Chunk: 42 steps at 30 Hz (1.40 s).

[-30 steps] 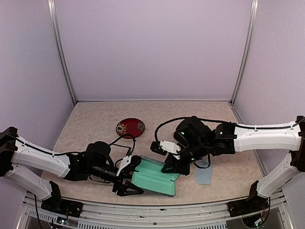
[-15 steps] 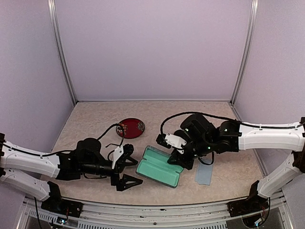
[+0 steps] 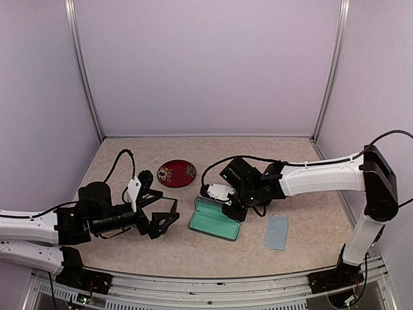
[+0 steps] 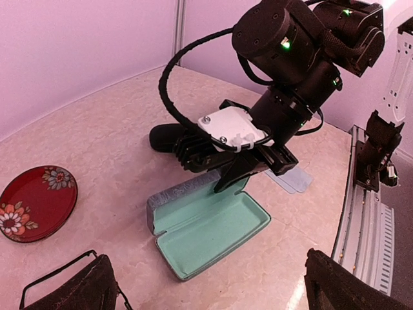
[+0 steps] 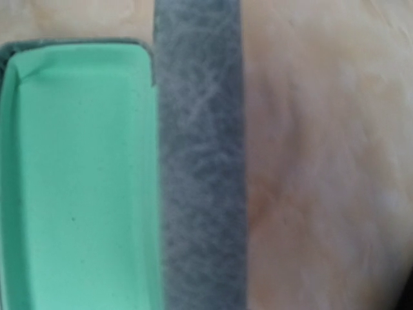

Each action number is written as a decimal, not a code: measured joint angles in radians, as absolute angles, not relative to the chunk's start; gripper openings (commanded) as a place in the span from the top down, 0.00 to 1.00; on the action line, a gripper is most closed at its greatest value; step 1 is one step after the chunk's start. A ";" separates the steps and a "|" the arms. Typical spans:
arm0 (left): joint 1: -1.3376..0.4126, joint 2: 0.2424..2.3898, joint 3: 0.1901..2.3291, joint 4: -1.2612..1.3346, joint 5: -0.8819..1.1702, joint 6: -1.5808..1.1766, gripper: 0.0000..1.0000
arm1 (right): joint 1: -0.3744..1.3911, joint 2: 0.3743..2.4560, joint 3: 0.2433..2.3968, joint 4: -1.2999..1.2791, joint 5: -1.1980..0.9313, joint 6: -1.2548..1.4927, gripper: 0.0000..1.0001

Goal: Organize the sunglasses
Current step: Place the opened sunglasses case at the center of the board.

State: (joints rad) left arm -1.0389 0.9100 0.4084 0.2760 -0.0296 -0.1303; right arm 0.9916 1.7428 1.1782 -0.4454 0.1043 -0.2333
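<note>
Pinching the far edge of the open green-lined case [image 3: 213, 223] with the right claw [image 3: 228, 212], fingers narrow, near the middle of the counter [image 3: 129, 161]. Holding the left claw [image 3: 164, 206] wide and gripping nothing, toward the left edge. Seeing thin black sunglasses [image 4: 59, 272] just beside its far finger; cannot tell if touching. Also seeing a red plate [image 3: 176, 173] further back and a pale blue cloth [image 3: 276, 232] toward the front right corner.

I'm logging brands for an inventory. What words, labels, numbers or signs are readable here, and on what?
None can be read in any view.
The red plate carries only a flower pattern, no words.
The open glasses case is plain inside and out, with no logo showing.
</note>
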 measured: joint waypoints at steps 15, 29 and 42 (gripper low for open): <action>-1.034 0.892 0.381 0.244 -0.121 -0.159 0.01 | 0.992 1.821 1.227 -0.395 0.082 -0.344 0.48; -1.011 0.971 0.391 0.213 -0.268 -0.223 0.01 | 0.952 1.574 1.116 -0.385 0.149 -0.104 0.25; -1.000 1.018 0.434 0.184 -0.427 -0.310 0.01 | 0.940 1.317 0.786 -0.670 0.138 0.482 0.54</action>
